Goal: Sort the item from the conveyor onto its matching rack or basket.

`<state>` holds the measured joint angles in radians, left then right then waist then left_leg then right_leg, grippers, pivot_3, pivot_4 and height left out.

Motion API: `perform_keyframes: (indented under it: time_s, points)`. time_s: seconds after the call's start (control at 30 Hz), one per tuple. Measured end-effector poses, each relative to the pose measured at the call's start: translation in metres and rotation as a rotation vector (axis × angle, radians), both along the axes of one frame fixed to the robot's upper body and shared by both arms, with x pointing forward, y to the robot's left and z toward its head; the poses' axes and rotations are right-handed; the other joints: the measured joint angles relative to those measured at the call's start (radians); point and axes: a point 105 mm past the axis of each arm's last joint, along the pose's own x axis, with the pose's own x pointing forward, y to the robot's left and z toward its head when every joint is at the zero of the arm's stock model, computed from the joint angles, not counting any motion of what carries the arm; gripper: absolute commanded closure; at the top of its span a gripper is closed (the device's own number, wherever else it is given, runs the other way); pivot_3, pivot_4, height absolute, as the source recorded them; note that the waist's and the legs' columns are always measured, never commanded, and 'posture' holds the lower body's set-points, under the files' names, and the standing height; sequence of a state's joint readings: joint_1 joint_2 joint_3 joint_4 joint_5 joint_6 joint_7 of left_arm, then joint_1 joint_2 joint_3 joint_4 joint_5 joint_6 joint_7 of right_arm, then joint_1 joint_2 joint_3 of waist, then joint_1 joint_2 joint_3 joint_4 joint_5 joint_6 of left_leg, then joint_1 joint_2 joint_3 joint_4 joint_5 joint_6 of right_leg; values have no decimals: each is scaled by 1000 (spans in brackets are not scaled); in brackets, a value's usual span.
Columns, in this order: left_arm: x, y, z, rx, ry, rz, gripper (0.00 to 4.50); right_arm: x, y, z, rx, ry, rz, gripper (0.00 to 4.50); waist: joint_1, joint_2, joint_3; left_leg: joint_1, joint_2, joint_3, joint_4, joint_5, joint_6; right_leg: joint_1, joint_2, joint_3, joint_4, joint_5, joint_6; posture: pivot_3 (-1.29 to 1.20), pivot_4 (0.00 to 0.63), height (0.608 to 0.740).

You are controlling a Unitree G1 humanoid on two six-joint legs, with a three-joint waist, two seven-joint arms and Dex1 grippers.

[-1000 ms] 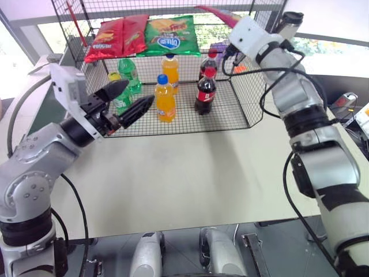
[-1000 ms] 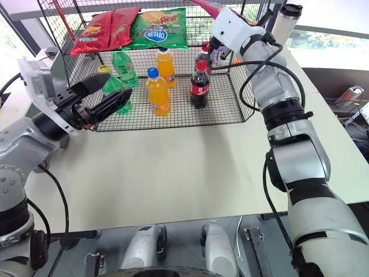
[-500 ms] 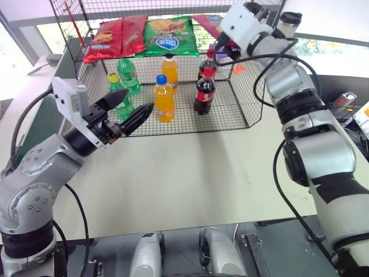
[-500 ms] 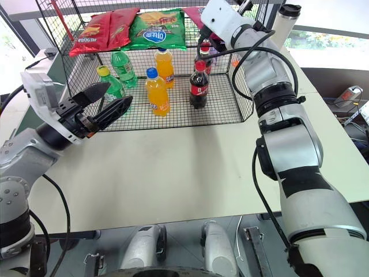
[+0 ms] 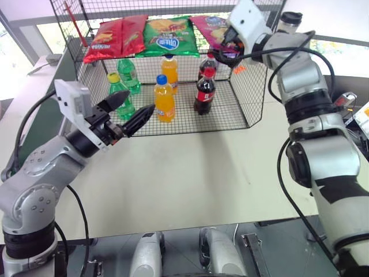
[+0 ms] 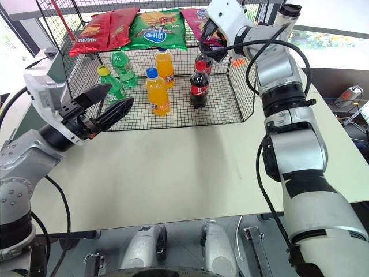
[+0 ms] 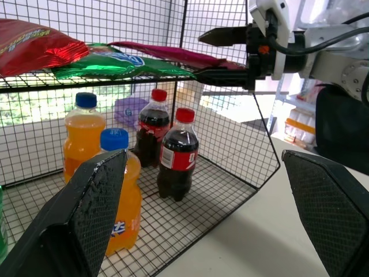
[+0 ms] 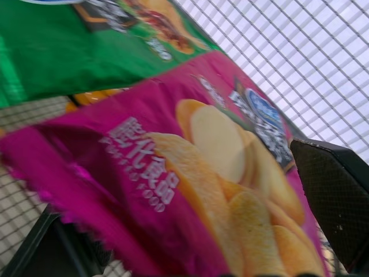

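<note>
Both grippers gape: right gripper (image 6: 212, 36), upper right, has let the flat magenta-pink snack bag (image 5: 209, 29) onto the black wire-mesh cage's upper shelf (image 5: 75, 55); left gripper (image 5: 128, 108) idles empty. Next, withdraw clear.

Silver-grey jointed arms (black cables), black claws (image 5: 128, 109)

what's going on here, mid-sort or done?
Looks like the placing step has just been done. The pink snack bag lies on the upper shelf of the black wire cage, beside the green chip bag and red chip bags. The right tool is open at the bag's edge, no longer gripping it. The left tool hangs open and empty over the table in front of the cage. Soda bottles stand on the cage floor.
</note>
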<state>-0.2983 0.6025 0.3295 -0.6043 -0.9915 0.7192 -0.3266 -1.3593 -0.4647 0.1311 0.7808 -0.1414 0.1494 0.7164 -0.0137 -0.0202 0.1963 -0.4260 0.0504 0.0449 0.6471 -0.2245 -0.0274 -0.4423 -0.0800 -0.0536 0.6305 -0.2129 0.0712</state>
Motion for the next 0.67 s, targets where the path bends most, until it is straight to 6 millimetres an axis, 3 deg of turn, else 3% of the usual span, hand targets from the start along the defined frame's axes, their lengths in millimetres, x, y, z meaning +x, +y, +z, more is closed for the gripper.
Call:
perform_keyframes:
  time_s: [0.13,0.4,0.47,0.67]
  points:
    - [2,4,-6,12,15,30,0,-9,0,-11,15,17,55,14,3,0,0,0,0,0,0,0,0,0,0,0,0,0,0,0,150,740]
    - [10,16,-13,81,25,114,0,-29,-4,-6,107,-71,133,14,2,0,0,0,0,0,0,0,0,0,0,0,0,0,0,0,150,740]
    - [9,18,-16,93,31,121,0,-43,-6,-8,177,-67,186,14,5,0,0,0,0,0,-1,0,0,0,0,0,0,0,0,0,150,740]
    - [-1,38,-36,137,130,161,0,-99,-58,-14,512,61,245,14,19,0,0,0,0,0,0,0,0,0,-1,0,-1,0,-1,0,150,740]
